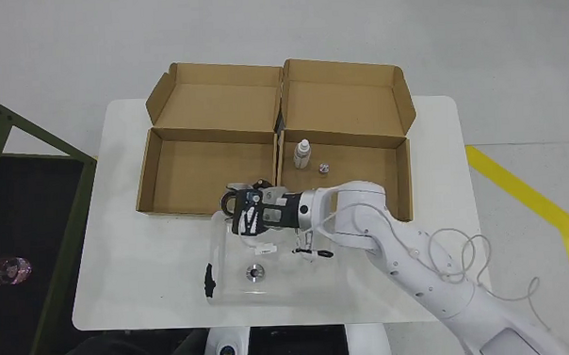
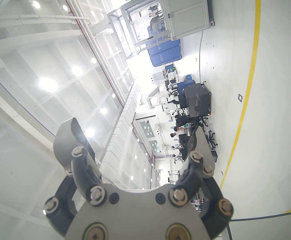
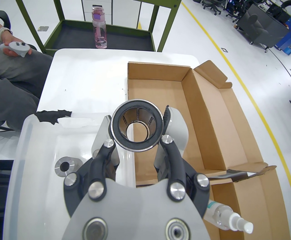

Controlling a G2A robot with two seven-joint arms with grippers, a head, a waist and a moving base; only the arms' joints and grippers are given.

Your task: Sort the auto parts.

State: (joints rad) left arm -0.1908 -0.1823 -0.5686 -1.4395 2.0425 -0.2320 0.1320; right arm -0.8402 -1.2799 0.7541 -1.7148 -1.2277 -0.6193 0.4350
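Observation:
My right gripper is shut on a steel bearing sleeve with a black rim, held end-on over the border between the clear plastic tray and the left cardboard box. From above, the right gripper sits at the tray's far edge, just short of the left box. A small steel bushing stands in the tray. My left gripper is open, holds nothing, and points out across the room, tilted a little upward.
The right cardboard box holds a white spray bottle and a small metal part. Black tape marks one tray corner. A green cart stands left of the table.

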